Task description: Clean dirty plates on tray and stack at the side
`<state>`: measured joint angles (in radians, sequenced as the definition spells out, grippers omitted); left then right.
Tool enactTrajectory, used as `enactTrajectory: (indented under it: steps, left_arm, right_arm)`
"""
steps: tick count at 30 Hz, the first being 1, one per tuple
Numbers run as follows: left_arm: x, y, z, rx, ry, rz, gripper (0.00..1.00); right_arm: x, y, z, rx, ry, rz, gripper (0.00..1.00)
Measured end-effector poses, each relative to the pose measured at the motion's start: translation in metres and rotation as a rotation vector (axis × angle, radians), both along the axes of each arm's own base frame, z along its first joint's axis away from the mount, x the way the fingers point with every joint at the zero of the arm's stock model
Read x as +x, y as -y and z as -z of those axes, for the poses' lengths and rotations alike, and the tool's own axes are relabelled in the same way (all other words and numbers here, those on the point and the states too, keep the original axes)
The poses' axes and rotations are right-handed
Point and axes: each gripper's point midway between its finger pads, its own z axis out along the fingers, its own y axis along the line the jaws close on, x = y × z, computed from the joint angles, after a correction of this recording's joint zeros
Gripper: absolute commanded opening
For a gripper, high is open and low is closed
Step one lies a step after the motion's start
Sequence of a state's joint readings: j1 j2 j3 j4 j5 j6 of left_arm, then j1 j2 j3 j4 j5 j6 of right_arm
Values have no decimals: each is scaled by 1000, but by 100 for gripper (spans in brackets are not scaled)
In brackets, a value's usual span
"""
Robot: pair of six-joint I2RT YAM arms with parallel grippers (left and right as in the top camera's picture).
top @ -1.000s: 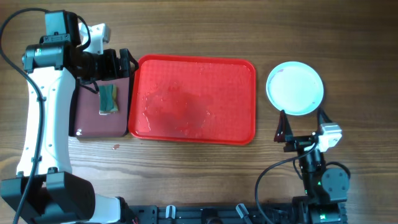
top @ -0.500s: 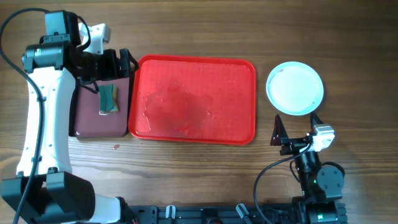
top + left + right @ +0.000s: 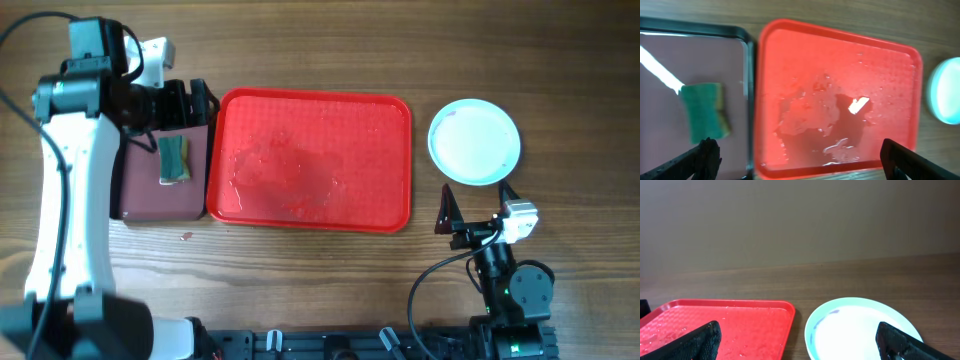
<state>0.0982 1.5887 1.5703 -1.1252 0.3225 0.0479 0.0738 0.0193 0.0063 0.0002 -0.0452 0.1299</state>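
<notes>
The red tray (image 3: pixel 310 160) lies mid-table, wet and with no plates on it. It also shows in the left wrist view (image 3: pixel 840 100) and the right wrist view (image 3: pixel 730 325). A pale mint-white plate (image 3: pixel 475 142) sits on the table to the tray's right, with a purple smudge on top; I cannot tell whether others lie under it. It shows in the right wrist view (image 3: pixel 860 327) and at the edge of the left wrist view (image 3: pixel 946 90). My left gripper (image 3: pixel 203 105) (image 3: pixel 802 165) is open and empty by the tray's left edge. My right gripper (image 3: pixel 478 197) (image 3: pixel 802 342) is open and empty, just in front of the plate.
A dark maroon, black-rimmed tray (image 3: pixel 140 195) lies left of the red tray. It holds a green sponge (image 3: pixel 173 158), which also shows in the left wrist view (image 3: pixel 702 112). A small red speck lies on the table in front of it.
My right gripper has shifted only very slightly, then stopped. The left arm has barely shifted.
</notes>
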Motion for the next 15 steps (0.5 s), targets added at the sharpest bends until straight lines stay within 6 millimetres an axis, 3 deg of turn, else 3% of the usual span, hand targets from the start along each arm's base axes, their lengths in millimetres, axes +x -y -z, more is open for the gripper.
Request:
enactTrajectory:
  steps: [5,6,8,10,15]
  left_arm:
    - [-28,-3,-79,117,296,-17,100]
    - [-47,-4,-105,136,424,-31,100]
    - [-53,-6,-125,159,610,-51,100]
    - [-81,-6,-103,173,731,-62,100]
    - [-111,-5,-46,182,894,-76,100]
  right_arm:
    - [0,0,0,0,0,0,100]
    - [0,0,0,0,-1,-1,100]
    - [0,-1,0,0,-2,-3,100]
    - [0,-1,1,0,-2,-4,100]
    - [0,-1,0,0,-2,-7,100]
